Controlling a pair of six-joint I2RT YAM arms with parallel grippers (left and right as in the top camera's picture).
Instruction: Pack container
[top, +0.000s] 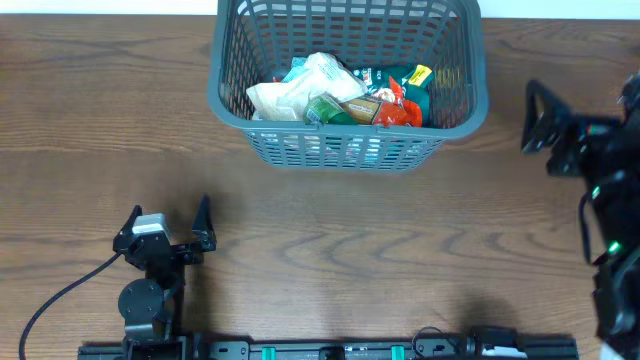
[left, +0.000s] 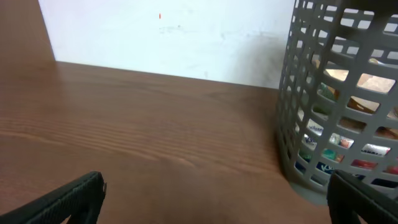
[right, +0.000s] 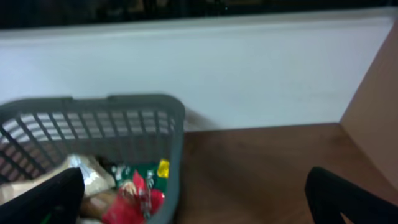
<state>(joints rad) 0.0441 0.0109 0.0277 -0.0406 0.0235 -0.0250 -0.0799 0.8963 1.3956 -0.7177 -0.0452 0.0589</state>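
The container (top: 340, 150) is a dark grey lattice basket at the table's far middle. Inside lie a white bag (top: 300, 90), green packets (top: 415, 85) and a red packet (top: 400, 112). My left gripper (top: 170, 215) rests low near the front left, open and empty, well short of the basket. In the left wrist view the left gripper (left: 214, 202) faces bare wood, with the container's wall (left: 336, 93) at the right. My right gripper (top: 582, 100) hovers open and empty to the right of the basket. In the right wrist view the right gripper (right: 193, 202) spans the container's rim (right: 177, 143) and the red packet (right: 134, 199).
The wooden table (top: 380, 260) stretches between both arms and the basket. A white wall (left: 161, 37) stands behind the table's far edge. A black cable (top: 60, 295) trails from the left arm toward the front left. A rail (top: 330, 350) runs along the front edge.
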